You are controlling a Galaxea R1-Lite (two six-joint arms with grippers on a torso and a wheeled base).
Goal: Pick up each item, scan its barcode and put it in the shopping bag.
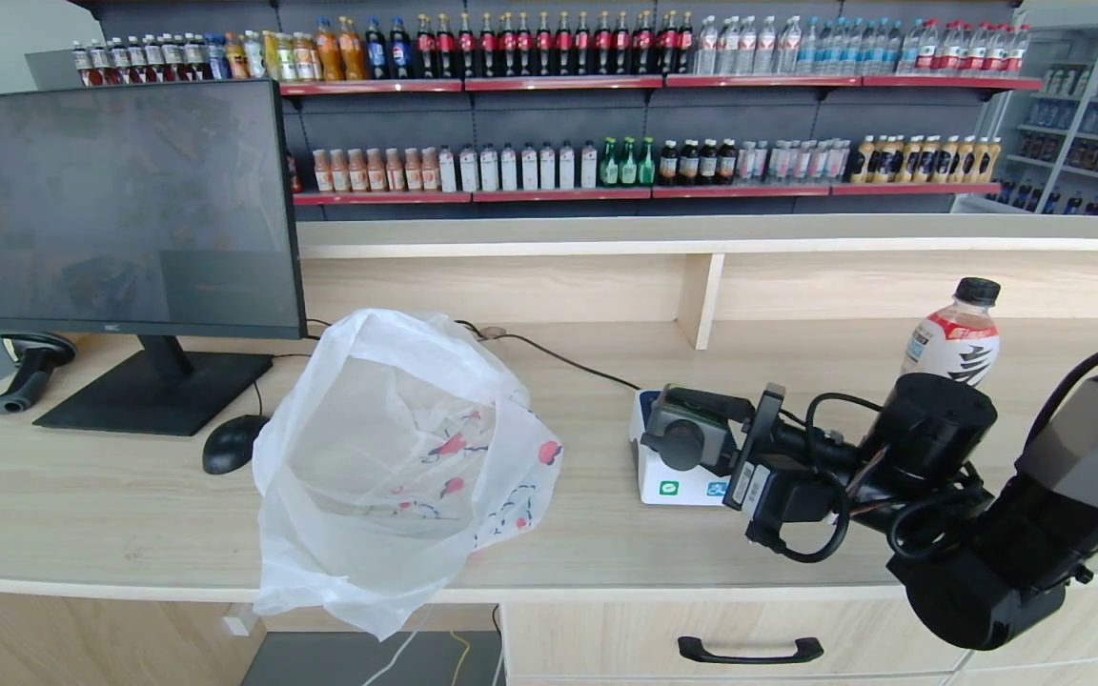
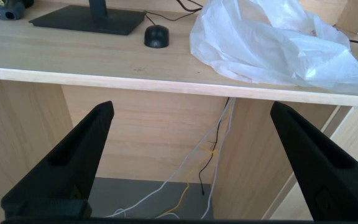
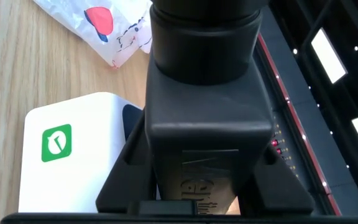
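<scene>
The long wooden counter (image 1: 82, 514) carries everything, with shelves of drinks (image 1: 606, 105) on the wall behind it. A dark monitor (image 1: 120, 205) stands on its stand at the left rear corner. The white shopping bag (image 1: 387, 457) sits near the middle of the front edge, mouth up and crumpled, with one fold hanging over that edge.

The right gripper (image 1: 678, 440) is over the right half of the counter, between the bag and the right edge. Its pincer is clamped on a dark bottle (image 3: 204, 93) with a black cap, a finger on either side. The bottle is held just above a white scanner box (image 1: 668, 481), which rests on the counter just beside the bag.

A pale drink bottle (image 1: 954, 343) with a black cap stands upright near the right rear corner, well apart from the bag.

The left gripper (image 2: 191, 107) hangs in front of the front edge of the counter, facing the panel underneath, its pincer spread wide and holding nothing. Loose cables (image 2: 210, 162) dangle there.

A black mouse (image 1: 233, 443) lies between the monitor stand and the bag. A black handheld scanner (image 1: 30, 367) sits at the left edge.
</scene>
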